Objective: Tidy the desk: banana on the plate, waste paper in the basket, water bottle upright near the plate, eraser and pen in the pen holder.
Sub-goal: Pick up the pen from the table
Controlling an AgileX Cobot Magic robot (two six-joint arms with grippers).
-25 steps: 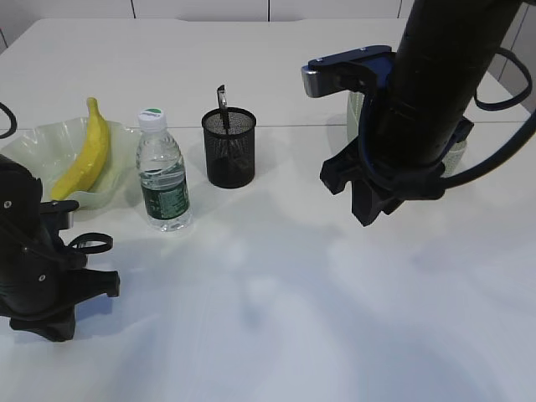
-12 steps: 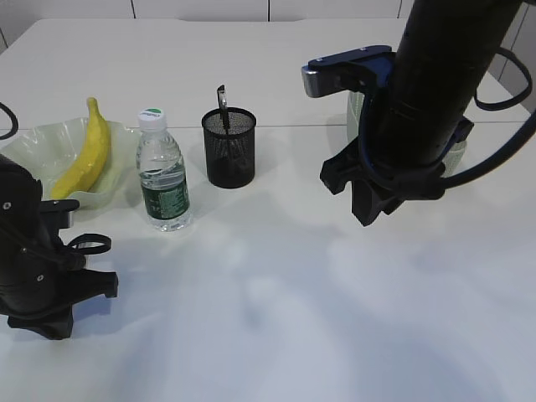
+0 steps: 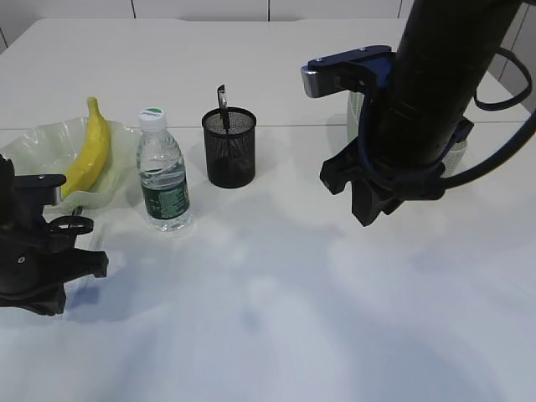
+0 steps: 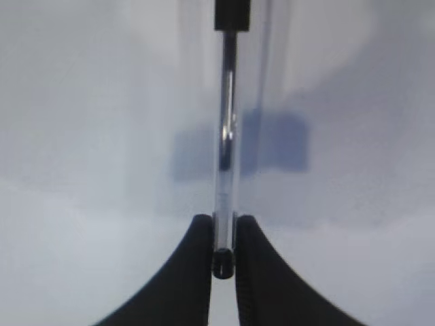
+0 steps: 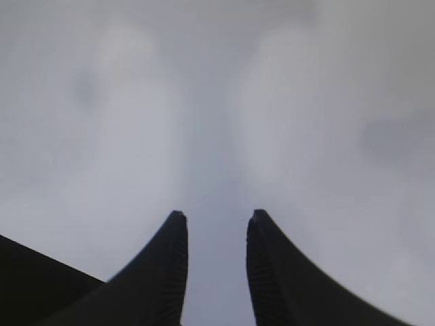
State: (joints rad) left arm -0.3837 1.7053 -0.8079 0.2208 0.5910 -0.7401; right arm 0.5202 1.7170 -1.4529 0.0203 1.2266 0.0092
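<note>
In the left wrist view my left gripper (image 4: pixel 224 227) is shut on a clear-barrelled pen (image 4: pixel 226 136), which points away over the desk (image 4: pixel 81 102). From outside, that gripper (image 3: pixel 79 270) sits low at the front left. The banana (image 3: pixel 89 159) lies on the plate (image 3: pixel 38 144). Beside the plate the water bottle (image 3: pixel 163 180) stands upright. The pen holder (image 3: pixel 229 148) has a dark stick (image 3: pixel 223 99) poking out. My right gripper (image 3: pixel 373 205) (image 5: pixel 216 217) hangs open and empty above the desk. The basket (image 3: pixel 355 107) is mostly hidden behind the right arm. Eraser and waste paper are out of view.
A seam line (image 3: pixel 293 126) crosses the white tabletop behind the pen holder. The bulky right arm (image 3: pixel 435 92) blocks the back right. The left arm's body (image 3: pixel 25 251) stands just in front of the plate's near rim.
My left arm has risen a little, still shut on the pen. The right arm has not moved.
</note>
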